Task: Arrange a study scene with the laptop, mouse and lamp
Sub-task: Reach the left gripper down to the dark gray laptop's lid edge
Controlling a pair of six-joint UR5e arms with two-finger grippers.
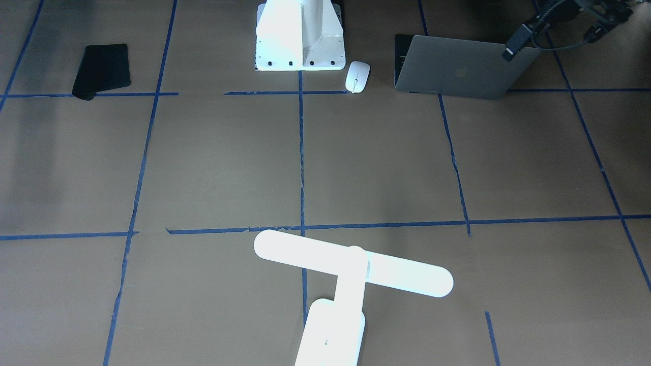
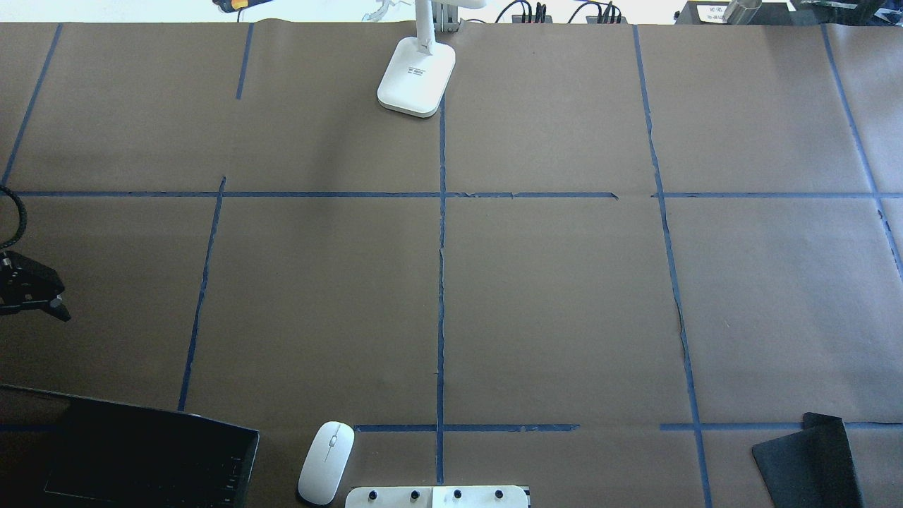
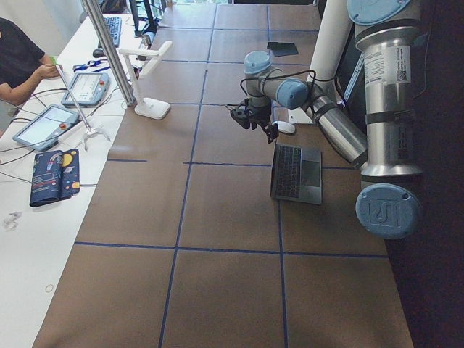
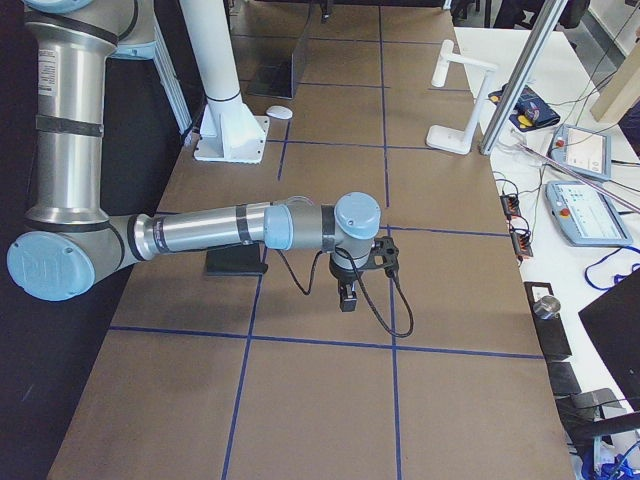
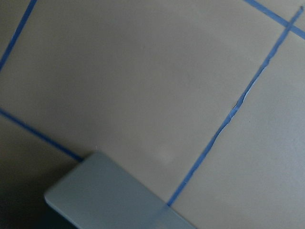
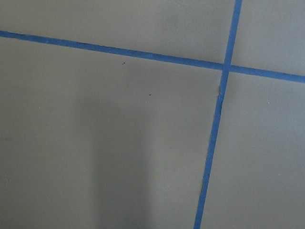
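My left gripper [image 3: 254, 122] hangs above the table [image 2: 564, 282], just past the laptop [image 1: 460, 71] and apart from it. Only its edge shows in the overhead view, so I cannot tell whether its fingers are spread or closed. My right gripper [image 4: 347, 296] points down over bare paper near the mat [image 2: 811, 458]. It appears only in a side view, so I cannot tell its state either.

The laptop stands open at my near edge, on my left. The mouse [image 2: 325, 462] lies just beside the pedestal [image 2: 437, 496]. The lamp [image 2: 416, 85] stands at the far edge, near the centre line.

I see several risks:
- **Laptop:** a pinch on the thin open lid could swing the hinge or let the metal slide.
- **Mouse:** its glossy shell could squirt out of a hard pinch, and the pedestal crowds one side of it.
- **Lamp:** it looks top-heavy, so a pull high on it could tip it, and it probably needs a long reach.

I see no containers. The mouse is well apart from the mat.
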